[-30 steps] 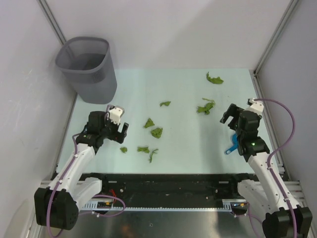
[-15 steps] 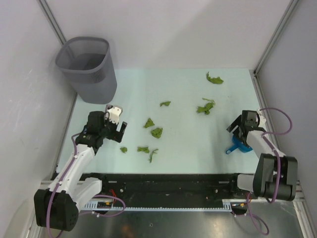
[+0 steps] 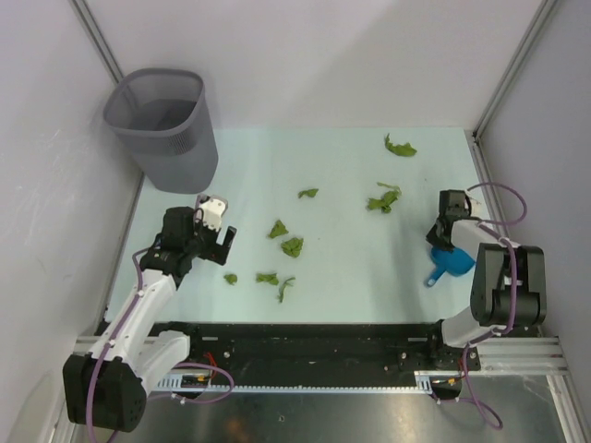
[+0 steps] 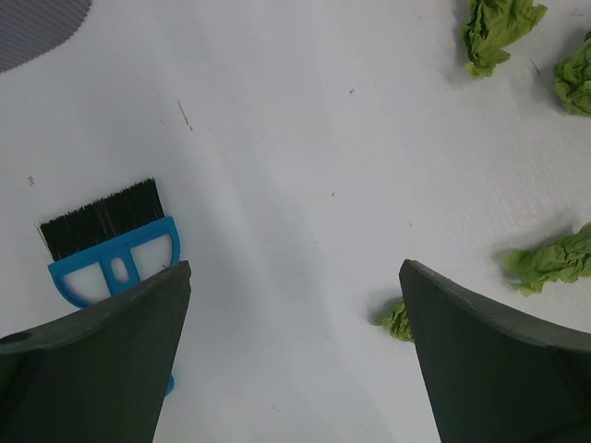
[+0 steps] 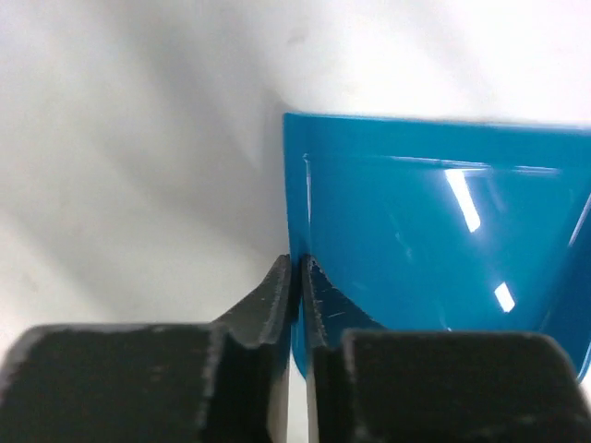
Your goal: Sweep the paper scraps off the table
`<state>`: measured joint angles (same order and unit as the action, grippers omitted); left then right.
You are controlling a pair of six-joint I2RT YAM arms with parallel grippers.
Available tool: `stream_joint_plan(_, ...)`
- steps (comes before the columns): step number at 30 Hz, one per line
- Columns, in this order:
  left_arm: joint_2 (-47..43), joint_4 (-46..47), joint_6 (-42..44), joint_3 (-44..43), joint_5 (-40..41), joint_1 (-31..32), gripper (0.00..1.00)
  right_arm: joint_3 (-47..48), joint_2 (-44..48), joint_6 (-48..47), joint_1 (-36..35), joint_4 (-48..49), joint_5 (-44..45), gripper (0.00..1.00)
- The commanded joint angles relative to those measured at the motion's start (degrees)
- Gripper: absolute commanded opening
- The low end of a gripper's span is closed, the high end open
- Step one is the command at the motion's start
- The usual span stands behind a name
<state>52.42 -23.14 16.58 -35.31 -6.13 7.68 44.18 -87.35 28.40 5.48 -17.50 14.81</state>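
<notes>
Several green paper scraps lie on the pale table, among them one scrap in the middle, another further right and one at the back. My left gripper hangs open over the table's left side. In the left wrist view its jaws stand wide, a scrap by the right finger and a blue brush by the left. My right gripper is down at the right, shut on the side wall of the blue dustpan, which rests on the table.
A grey mesh wastebasket stands at the back left corner. White walls with metal posts close in the table on three sides. More scraps lie ahead of the left gripper.
My right arm has dropped to the dustpan and turned, and its jaws have gone from open to shut on the pan's wall. The left arm has hardly moved.
</notes>
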Motion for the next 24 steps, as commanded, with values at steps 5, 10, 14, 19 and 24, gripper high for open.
stream_joint_plan(5, -2.06, 1.6, 0.21, -0.37, 1.56, -0.39, 1.0, 1.16, 0.16, -2.73, -20.91, -1.57, -7.95, 0.0)
stream_joint_plan(10, -2.24, 1.6, 0.38, -0.37, 1.21, -0.39, 1.0, 2.31, -1.06, -11.67, -37.94, 0.97, -18.66, 0.0)
stream_joint_plan(14, -2.24, 1.6, 0.47, -0.37, 0.86, -0.39, 1.0, 6.52, -4.75, -23.87, -53.84, 0.81, -17.2, 0.0)
stream_joint_plan(19, -2.5, 1.6, 0.73, -0.2, 1.03, -0.39, 1.0, 11.88, -11.17, -32.96, -63.65, 0.01, -10.51, 0.0)
stream_joint_plan(24, -2.85, 1.6, 0.74, -0.28, 1.12, -0.39, 1.0, 14.96, -11.62, -34.99, -64.19, -1.57, -9.97, 0.21)
